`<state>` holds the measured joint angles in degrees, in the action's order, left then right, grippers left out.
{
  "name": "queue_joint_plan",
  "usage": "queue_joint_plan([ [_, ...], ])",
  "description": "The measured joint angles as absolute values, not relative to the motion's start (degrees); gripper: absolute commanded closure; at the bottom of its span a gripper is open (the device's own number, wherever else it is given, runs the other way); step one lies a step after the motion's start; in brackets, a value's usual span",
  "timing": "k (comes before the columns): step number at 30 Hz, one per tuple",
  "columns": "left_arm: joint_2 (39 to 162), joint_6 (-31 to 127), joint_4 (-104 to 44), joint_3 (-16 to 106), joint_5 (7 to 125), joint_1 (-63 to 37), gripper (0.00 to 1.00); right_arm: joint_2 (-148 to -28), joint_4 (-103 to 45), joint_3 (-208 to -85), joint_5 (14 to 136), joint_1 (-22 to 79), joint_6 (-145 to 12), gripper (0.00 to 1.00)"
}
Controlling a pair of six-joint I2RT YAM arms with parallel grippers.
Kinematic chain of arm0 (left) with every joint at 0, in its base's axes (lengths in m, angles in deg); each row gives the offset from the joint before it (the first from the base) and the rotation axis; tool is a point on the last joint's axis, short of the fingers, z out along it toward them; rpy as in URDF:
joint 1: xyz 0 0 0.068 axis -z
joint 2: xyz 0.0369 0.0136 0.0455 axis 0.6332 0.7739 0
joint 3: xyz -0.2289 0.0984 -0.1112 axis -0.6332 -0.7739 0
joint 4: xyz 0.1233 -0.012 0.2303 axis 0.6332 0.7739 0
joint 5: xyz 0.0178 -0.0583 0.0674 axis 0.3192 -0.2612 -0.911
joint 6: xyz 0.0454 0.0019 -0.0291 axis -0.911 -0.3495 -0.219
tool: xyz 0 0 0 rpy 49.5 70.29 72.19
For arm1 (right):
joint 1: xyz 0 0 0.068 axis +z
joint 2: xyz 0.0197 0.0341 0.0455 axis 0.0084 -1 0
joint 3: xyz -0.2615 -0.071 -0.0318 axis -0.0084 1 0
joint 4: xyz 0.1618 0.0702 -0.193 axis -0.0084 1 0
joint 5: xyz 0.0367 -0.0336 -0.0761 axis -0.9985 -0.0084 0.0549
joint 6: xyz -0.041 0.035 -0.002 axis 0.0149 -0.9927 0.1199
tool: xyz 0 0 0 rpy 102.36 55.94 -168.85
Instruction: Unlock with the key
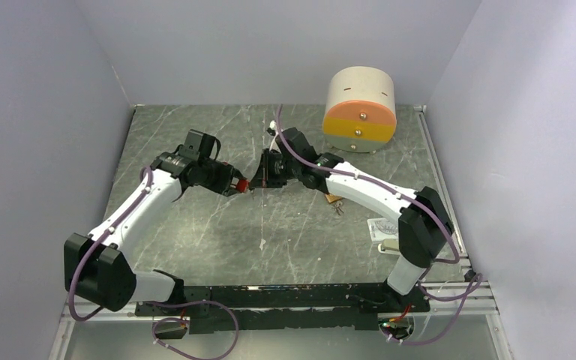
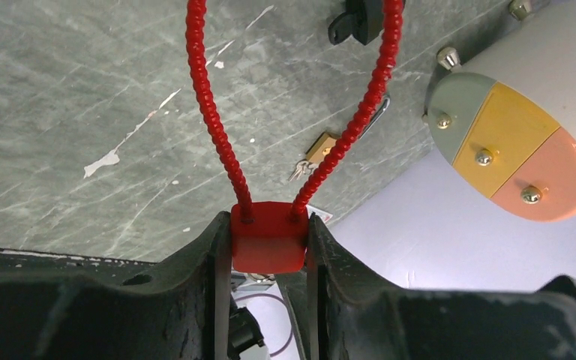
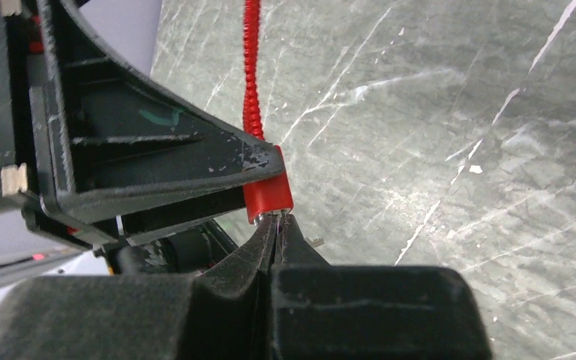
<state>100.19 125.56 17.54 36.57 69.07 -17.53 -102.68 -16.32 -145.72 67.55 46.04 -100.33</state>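
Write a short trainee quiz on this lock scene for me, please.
1. True or false: the left gripper clamps the red lock by its body.
2. Where is the key that the right gripper pinches? A) at the lock's end B) far from the lock C) in the left gripper
3. What colour is the small padlock lying on the table?
Key: 1 true; 2 A; 3 brass.

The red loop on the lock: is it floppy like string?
Probably not. The red loop holds a smooth arch out from the lock body instead of drooping, so it's likely springy. Its bumpy ribs should make it easy to grip, not slippery.
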Motion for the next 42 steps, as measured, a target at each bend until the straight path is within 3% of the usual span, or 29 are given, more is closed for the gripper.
queue_joint_plan([
  [19,102.1,120.3,19.7,38.4,71.4,-17.2,0.98,-104.1,-13.3,-146.0,57.8,42.8,-106.1,1.00],
  [28,103.0,120.3,19.0,36.1,74.7,-17.0,0.97,-104.1,-12.4,-143.8,55.1,42.3,-108.3,0.85],
  [37,103.3,120.0,18.9,34.8,77.1,-17.1,0.98,-101.8,-15.5,-138.4,55.0,42.1,-109.9,0.54],
  [42,103.3,119.8,19.0,34.8,79.9,-17.1,0.97,-97.4,-22.1,-131.5,55.1,41.7,-110.7,0.47],
])
